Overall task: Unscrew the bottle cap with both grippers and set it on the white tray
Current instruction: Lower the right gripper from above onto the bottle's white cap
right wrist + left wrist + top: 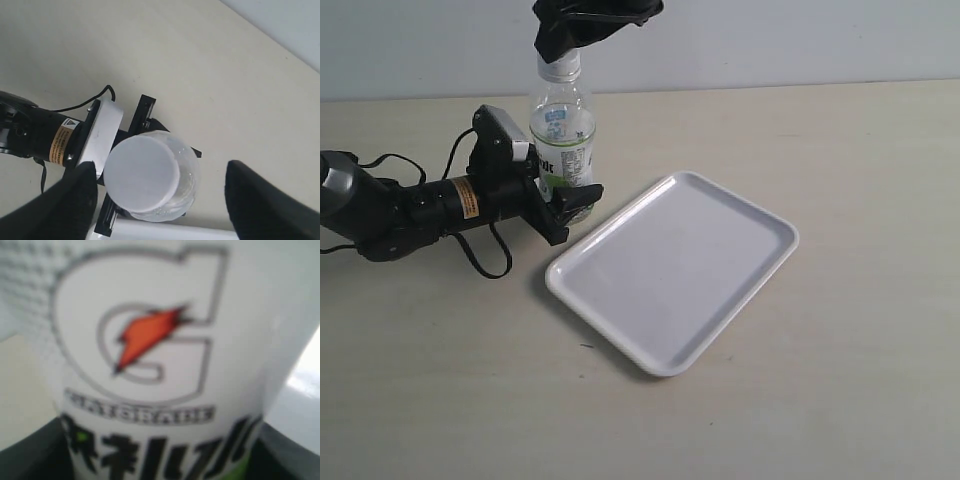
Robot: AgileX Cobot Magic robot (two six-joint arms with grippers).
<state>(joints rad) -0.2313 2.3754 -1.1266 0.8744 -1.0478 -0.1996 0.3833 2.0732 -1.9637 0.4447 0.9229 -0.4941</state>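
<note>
The bottle (563,130) stands upright on the table just left of the white tray (720,300). My left gripper (560,195) is shut on the bottle's labelled lower body, and the label (150,350) fills the left wrist view. My right gripper (565,45) hangs over the bottle's top and hides only the top of the bottle cap in the exterior view. In the right wrist view the bottle cap (141,172) sits on the neck, seen from above. The right gripper (160,200) is open, its two black fingers (70,205) wide apart on either side and clear of the cap.
The left arm (420,205), with its orange label and looping black cable (485,262), lies low across the table's left side. The tray's near corner (165,232) lies close beside the bottle's base. A pale wall (800,40) backs the table.
</note>
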